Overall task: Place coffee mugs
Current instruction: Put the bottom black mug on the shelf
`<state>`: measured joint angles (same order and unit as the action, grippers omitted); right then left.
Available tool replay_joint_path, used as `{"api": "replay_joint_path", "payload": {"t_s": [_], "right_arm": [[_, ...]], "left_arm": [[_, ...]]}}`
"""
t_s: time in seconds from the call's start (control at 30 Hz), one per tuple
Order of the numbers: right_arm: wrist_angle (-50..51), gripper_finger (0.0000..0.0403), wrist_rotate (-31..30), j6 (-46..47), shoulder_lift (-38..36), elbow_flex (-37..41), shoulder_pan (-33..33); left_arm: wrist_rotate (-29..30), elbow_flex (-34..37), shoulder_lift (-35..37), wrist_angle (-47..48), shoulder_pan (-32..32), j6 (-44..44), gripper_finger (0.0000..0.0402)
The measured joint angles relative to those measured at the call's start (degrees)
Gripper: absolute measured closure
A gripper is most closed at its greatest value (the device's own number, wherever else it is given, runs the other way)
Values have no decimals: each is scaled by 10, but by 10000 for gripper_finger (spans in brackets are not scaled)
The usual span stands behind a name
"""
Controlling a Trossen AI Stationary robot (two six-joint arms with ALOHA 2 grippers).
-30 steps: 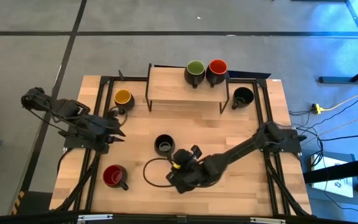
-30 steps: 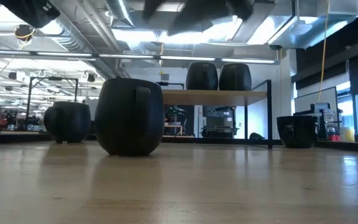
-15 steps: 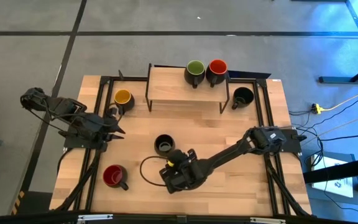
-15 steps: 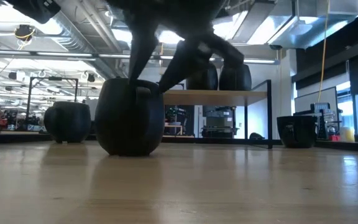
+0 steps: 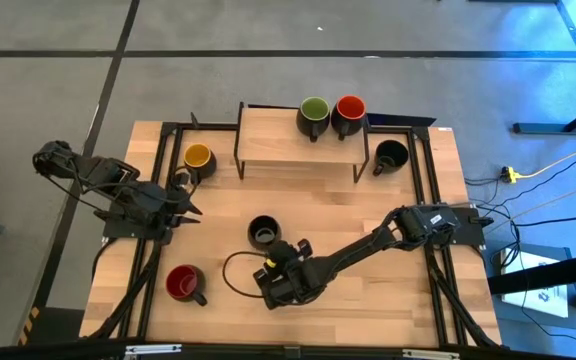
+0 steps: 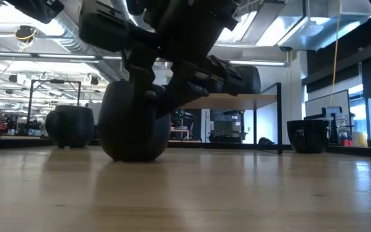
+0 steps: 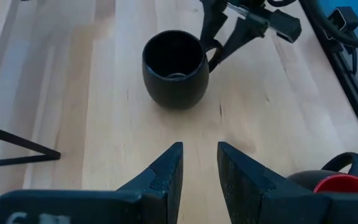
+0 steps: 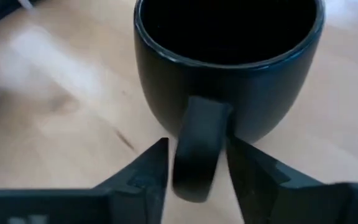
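A black mug with a black inside [image 5: 264, 232] stands on its base mid-table, handle toward the near edge; it also shows in the low view [image 6: 134, 122] and the left wrist view [image 7: 174, 68]. My right gripper [image 5: 272, 260] [image 8: 196, 163] is low at its near side, open, one finger on either side of the handle [image 8: 197, 149]. My left gripper [image 5: 185, 207] [image 7: 199, 165] waits, open, at the table's left, pointing at that mug. The green [image 5: 314, 112] and red [image 5: 349, 110] mugs stand on a wooden riser. My right gripper comes at the black mug slanting down from the table's near side, its two fingers [image 8: 246, 168] flanking the handle [image 8: 199, 127] closely. I cannot tell whether either finger touches it. The mug stands upright on the table.
A yellow-inside mug [image 5: 198, 157] stands left of the riser [image 5: 268, 135], a black-inside one [image 5: 390, 155] right of it, and a red-inside one [image 5: 183, 283] near the table's near-left corner. A cable loop [image 5: 233, 275] hangs by the right wrist. A black frame [image 5: 423, 170] rims the table.
My right gripper has moved toward the table's left and down toward the black mug, coming from above so that its fingers now flank the handle. The mug has stayed in place.
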<state>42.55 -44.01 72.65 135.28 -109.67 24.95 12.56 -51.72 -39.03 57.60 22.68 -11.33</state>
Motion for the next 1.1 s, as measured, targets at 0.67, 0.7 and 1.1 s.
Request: {"api": "replay_joint_path", "payload": {"t_s": [0.67, 0.7, 1.1], "right_arm": [[-4, 356, -54, -60, 0, -27, -6], [-3, 356, -58, -64, 0, -31, -6], [151, 356, -89, -59, 0, -180, -14]], "left_arm": [[-2, 0, 0, 0, 0, 14, 308], [-2, 0, 0, 0, 0, 14, 308], [-12, 0, 0, -2, 0, 14, 308]]}}
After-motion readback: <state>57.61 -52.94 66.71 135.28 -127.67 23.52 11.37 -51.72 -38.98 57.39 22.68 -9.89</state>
